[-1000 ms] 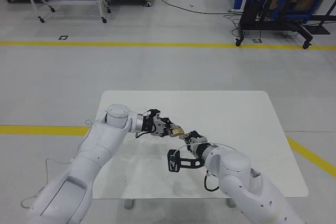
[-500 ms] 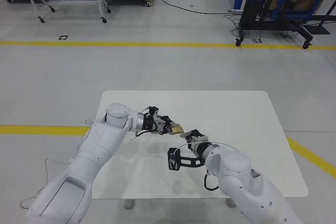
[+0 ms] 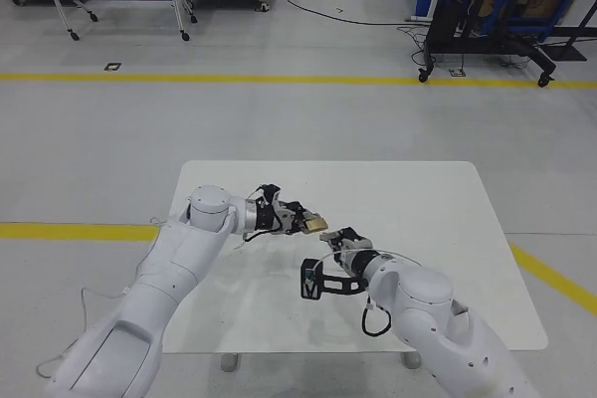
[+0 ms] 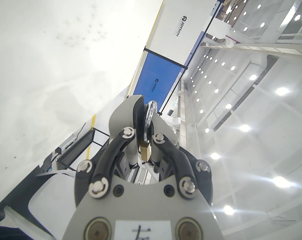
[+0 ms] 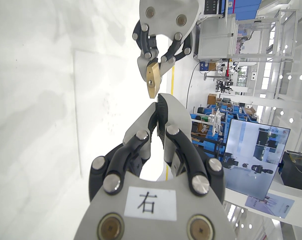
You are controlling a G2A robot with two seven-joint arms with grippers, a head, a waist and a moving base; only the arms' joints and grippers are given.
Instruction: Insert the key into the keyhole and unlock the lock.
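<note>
- Just ahead of the right gripper (image 5: 157, 101) tips, almost touching them, hangs the small brass padlock with a silver shackle (image 5: 153, 83). The left gripper (image 5: 153, 69) holds it up off the white rectangular table (image 3: 428, 199), clamped tight on the end away from the right tips.
- Right gripper: fingers pressed together, ribbed pads meeting. Whether a key sits pinched between them I cannot tell.
- Dark keyhole (image 5: 150, 82) sits in the brass face turned toward the right gripper, a little to one side of the line of its closed tips.
- Step in hand, as I judge it: lining up for insertion.
- To do it well:
  - Bring the right tips squarely onto the keyhole axis before any push, with the blade matched to the slot.
  - Advance slowly.
  - Keep the left clamp firm so the lock cannot swing away from the tips.
- Likely fault: an off-axis push would pivot the lock in the left fingers or skate across the brass.
- Right wrist view is the one to steer by: it gives the keyhole face and its offset from the tips.
- Left wrist view adds the clamp from behind, with silver metal and a strip of brass between the fingers (image 4: 126, 116).
- Top view adds the layout: both grippers meet tip to tip over the table's middle.
</note>
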